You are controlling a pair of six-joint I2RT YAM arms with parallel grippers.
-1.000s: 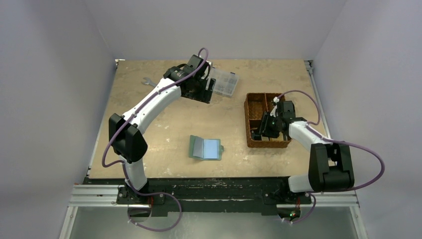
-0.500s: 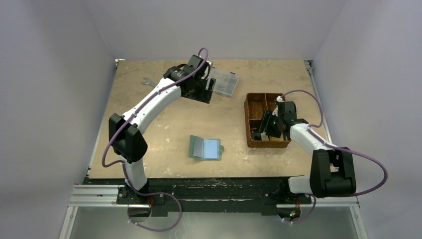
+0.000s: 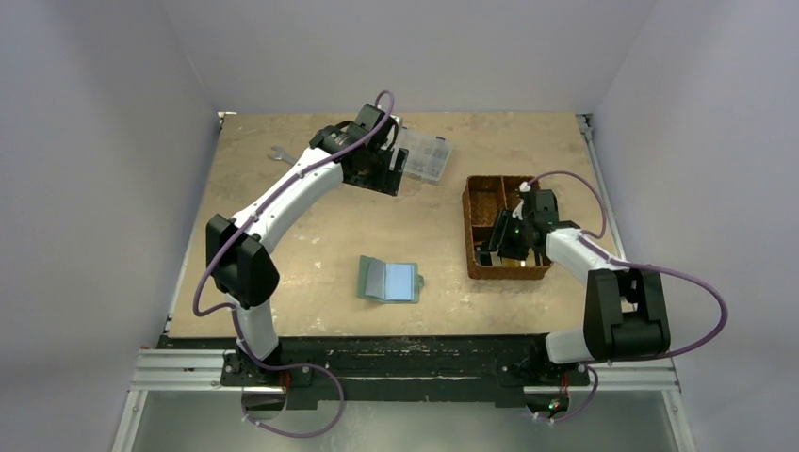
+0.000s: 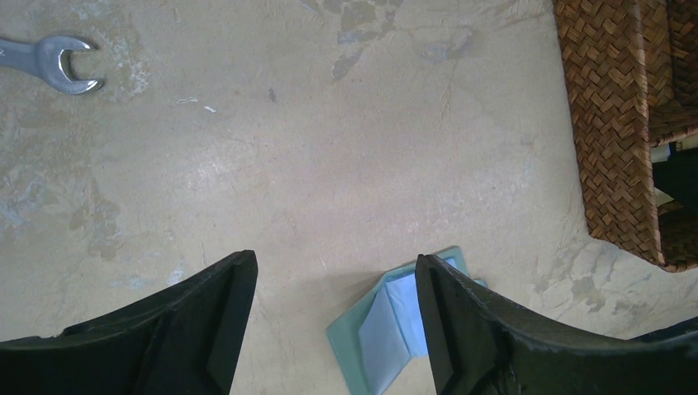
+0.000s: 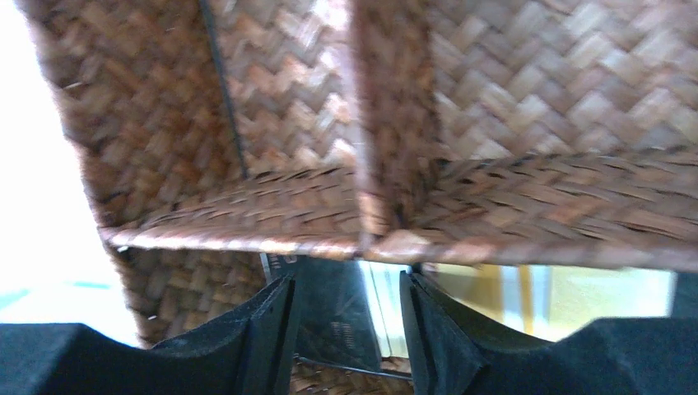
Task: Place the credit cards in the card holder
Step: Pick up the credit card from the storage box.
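Observation:
The card holder (image 3: pixel 388 280) lies open on the table's near middle, sage green with pale blue pockets; it also shows under my left gripper's fingers (image 4: pixel 387 329). My left gripper (image 3: pixel 382 169) (image 4: pixel 333 262) hangs open and empty at the far side. Down in the brown basket's near compartment, my right gripper (image 3: pixel 504 247) (image 5: pixel 346 284) has its fingers apart astride the credit cards: a dark card (image 5: pixel 337 321) and a whitish card (image 5: pixel 383 296) between them, an orange-gold card (image 5: pixel 527 292) to the right. Whether the fingers touch the cards is unclear.
The brown woven divided basket (image 3: pixel 485 193) (image 5: pixel 527 99) stands at the right. A clear plastic compartment box (image 3: pixel 426 155) sits at the back beside my left gripper. A metal wrench (image 3: pixel 278 154) (image 4: pixel 53 62) lies at the back left.
My right wrist has shifted slightly inside the basket. The left arm and the card holder have not moved.

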